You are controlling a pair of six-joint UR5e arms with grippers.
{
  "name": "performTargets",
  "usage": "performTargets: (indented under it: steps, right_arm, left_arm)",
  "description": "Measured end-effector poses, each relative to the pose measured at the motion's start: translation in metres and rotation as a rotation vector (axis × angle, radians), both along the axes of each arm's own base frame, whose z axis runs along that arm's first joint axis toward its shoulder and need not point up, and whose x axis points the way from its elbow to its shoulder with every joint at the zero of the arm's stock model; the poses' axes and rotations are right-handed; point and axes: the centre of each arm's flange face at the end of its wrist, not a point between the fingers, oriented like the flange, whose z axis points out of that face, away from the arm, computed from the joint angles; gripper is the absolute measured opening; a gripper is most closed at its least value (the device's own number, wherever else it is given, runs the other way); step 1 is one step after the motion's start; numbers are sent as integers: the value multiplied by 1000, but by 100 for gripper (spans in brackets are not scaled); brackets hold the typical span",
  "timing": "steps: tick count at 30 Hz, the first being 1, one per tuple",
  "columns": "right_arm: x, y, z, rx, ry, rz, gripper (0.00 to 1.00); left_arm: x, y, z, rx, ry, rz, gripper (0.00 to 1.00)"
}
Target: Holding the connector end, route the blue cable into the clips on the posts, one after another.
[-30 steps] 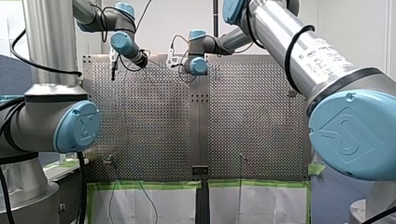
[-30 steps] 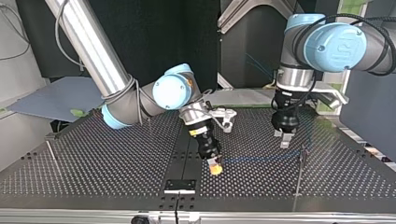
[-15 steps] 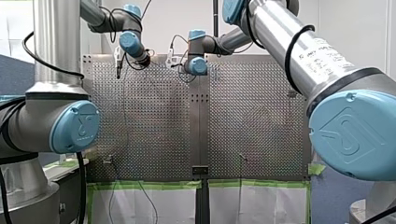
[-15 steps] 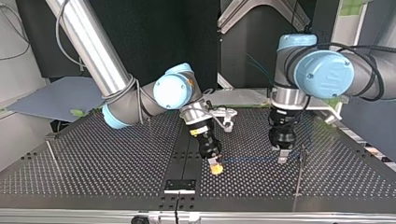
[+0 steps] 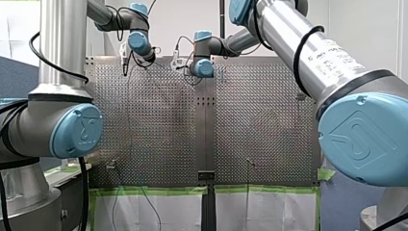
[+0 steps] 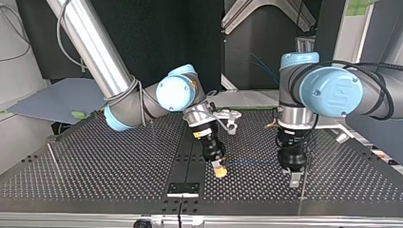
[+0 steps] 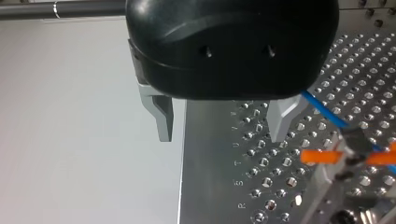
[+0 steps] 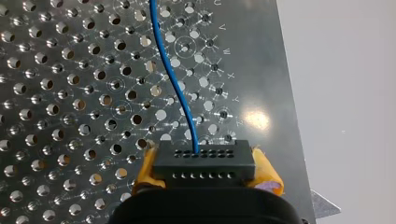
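My right gripper (image 8: 205, 171) is clamped on the black connector (image 8: 205, 161) close to the table (image 8: 70, 93) edge, and the blue cable (image 8: 176, 88) runs off from it across the holes. My left gripper (image 7: 219, 122) hangs over a table edge, its metal fingers (image 7: 161, 116) spread apart and holding nothing.

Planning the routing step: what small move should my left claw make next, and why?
Probably shift my left claw so its open fingers straddle the blue cable: it runs outside one finger, while my right claw holds the connector.

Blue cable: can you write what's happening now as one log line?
right gripper: shut on connector | left gripper: open, empty | cable: runs from connector toward left gripper
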Motion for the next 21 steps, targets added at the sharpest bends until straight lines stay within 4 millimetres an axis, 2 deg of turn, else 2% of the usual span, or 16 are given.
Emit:
performTargets:
  steps: [4, 11, 21]
  right_arm:
    - [0, 0, 0, 1, 0, 0, 0]
    - [0, 0, 0, 2, 1, 0, 0]
    - [0, 0, 0, 2, 1, 0, 0]
  left_arm:
    - [1, 0, -1, 0, 3, 1, 100]
    - [7, -2, -15, 7, 40, 0, 100]
    - [8, 1, -16, 8, 45, 17, 100]
